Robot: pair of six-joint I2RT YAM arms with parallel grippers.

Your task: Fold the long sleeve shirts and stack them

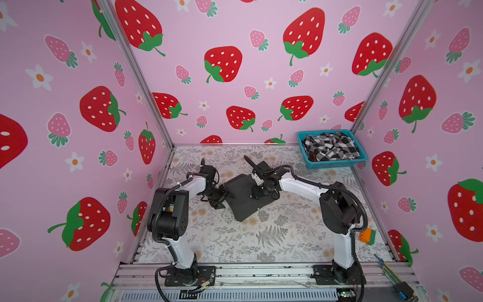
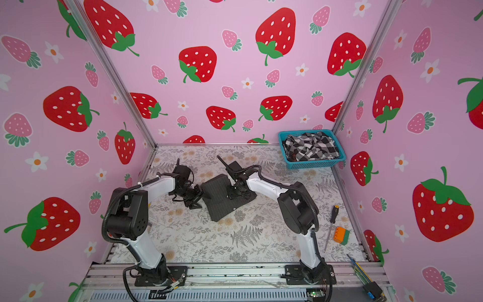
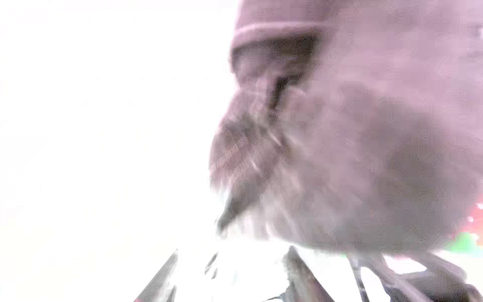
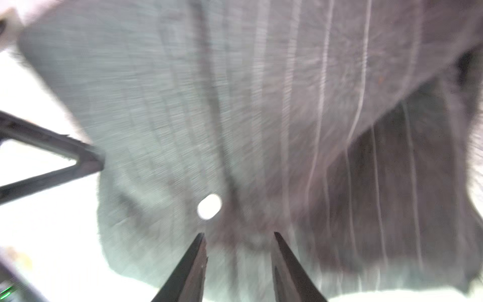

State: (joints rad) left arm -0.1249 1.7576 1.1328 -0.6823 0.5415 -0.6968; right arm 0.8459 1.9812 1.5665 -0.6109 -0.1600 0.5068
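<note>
Pinstriped shirt (image 1: 243, 206) is found folded beneath the right gripper (image 4: 239, 235), half-open, nothing held; left gripper (image 1: 224, 194) is spread empty at its edge. Fold is judged finished; a grasp for stacking is required next

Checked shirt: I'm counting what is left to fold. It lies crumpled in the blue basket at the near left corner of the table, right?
No. The checked shirt lies crumpled in the blue basket, but at the far right corner of the table, not the near left; both top views show it.
</note>
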